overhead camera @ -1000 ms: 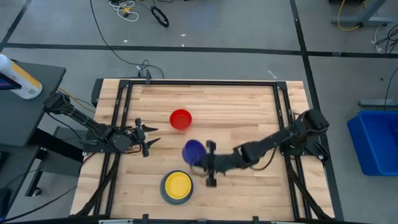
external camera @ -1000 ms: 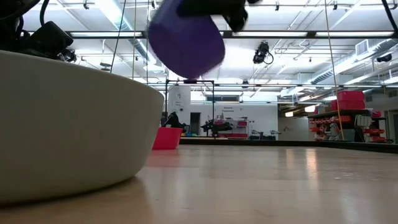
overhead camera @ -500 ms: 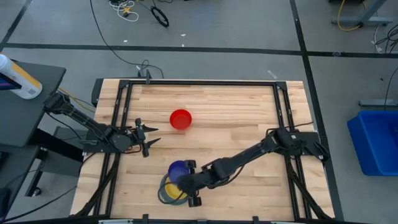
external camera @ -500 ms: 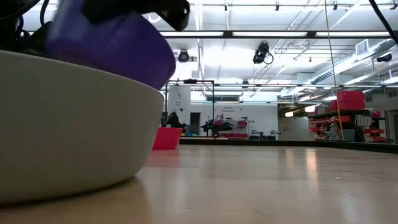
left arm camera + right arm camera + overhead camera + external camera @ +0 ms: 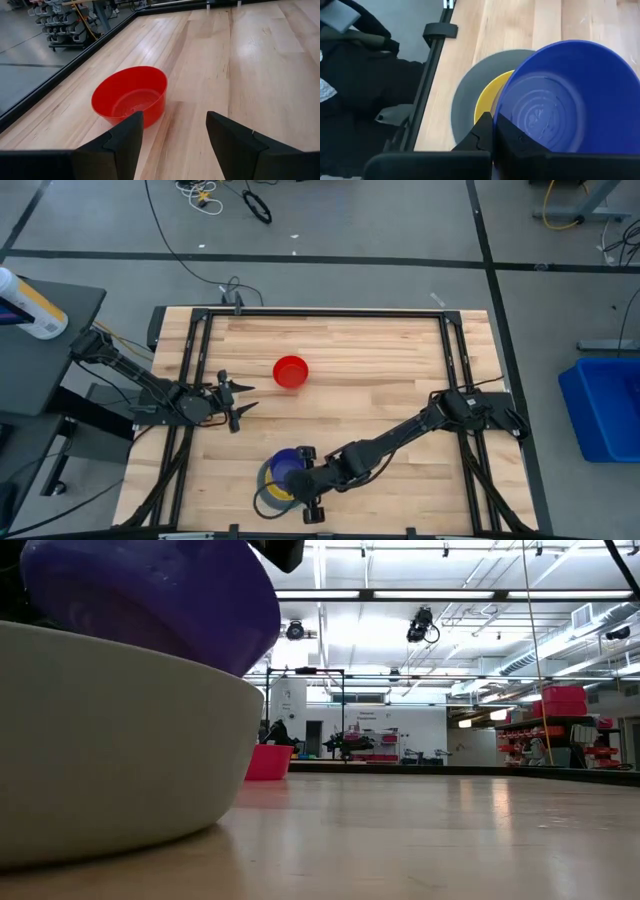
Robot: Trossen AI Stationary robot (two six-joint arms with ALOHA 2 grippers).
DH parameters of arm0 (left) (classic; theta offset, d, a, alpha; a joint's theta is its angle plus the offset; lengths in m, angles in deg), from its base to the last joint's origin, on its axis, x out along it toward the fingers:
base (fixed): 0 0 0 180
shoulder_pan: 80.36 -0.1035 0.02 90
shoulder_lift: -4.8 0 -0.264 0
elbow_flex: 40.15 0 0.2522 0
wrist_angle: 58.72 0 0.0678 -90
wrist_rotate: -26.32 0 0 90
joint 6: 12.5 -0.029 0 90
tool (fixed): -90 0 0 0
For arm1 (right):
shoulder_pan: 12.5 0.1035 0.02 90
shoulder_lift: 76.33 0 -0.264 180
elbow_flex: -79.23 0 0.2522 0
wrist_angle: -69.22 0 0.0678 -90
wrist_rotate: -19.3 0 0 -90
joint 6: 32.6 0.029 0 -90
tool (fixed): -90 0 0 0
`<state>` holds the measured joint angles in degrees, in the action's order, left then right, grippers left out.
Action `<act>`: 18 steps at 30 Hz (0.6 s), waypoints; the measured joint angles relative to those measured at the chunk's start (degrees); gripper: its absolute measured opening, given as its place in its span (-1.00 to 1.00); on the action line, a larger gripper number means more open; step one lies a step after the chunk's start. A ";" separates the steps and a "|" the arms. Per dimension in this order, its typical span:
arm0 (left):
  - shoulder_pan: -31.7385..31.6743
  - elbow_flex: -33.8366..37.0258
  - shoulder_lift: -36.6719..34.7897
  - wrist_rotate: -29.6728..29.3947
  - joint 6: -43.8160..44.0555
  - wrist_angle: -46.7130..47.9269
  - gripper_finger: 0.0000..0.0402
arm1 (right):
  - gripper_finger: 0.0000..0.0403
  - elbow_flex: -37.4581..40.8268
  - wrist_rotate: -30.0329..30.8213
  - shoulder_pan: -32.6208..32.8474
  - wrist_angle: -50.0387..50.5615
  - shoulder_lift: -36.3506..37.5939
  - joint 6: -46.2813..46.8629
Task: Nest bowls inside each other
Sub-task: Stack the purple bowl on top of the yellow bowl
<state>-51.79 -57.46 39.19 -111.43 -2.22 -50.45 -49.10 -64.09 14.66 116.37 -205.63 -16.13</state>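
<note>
At the near edge of the wooden surface (image 5: 400, 370) sits the pale grey bowl (image 5: 262, 485), with the yellow bowl (image 5: 487, 102) nested inside it. Over these two, the right gripper (image 5: 310, 480) has its fingers clamped on the rim of the dark blue bowl (image 5: 288, 464), which hangs tilted just above the yellow one; in the low view the dark blue bowl's underside shows above the grey bowl's rim, overlapping it, though whether it touches the bowls beneath cannot be told. From the right wrist view the dark blue bowl's open inside faces the camera, covering most of the yellow bowl, with a crescent of yellow and then a wider band of grey showing beside it. The right arm stretches diagonally from its base at the right edge of the surface to this near spot. Farther back, at the left edge, the left gripper (image 5: 236, 401) waits with its fingers spread apart and empty. Beyond its fingertips, near the middle of the surface, the red bowl (image 5: 291, 372) stands upright and alone, well apart from the stack.
</note>
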 joint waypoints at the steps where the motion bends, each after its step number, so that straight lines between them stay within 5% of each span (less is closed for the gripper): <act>1: 0.01 0.00 0.00 0.01 0.00 0.00 0.12 | -1.00 -0.02 -0.34 -0.05 -0.67 -0.32 -0.26; 13: -0.01 0.00 0.00 -0.01 0.00 0.00 0.12 | -0.99 -0.07 -5.27 -0.49 0.42 -4.66 -3.76; 18: 0.00 0.00 0.00 -0.01 0.00 0.00 0.12 | -0.80 -0.61 -4.94 -0.35 0.81 -4.72 -7.32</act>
<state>-51.79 -57.46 39.19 -111.44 -2.22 -50.45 -49.70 -69.03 14.31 117.18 -210.35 -23.45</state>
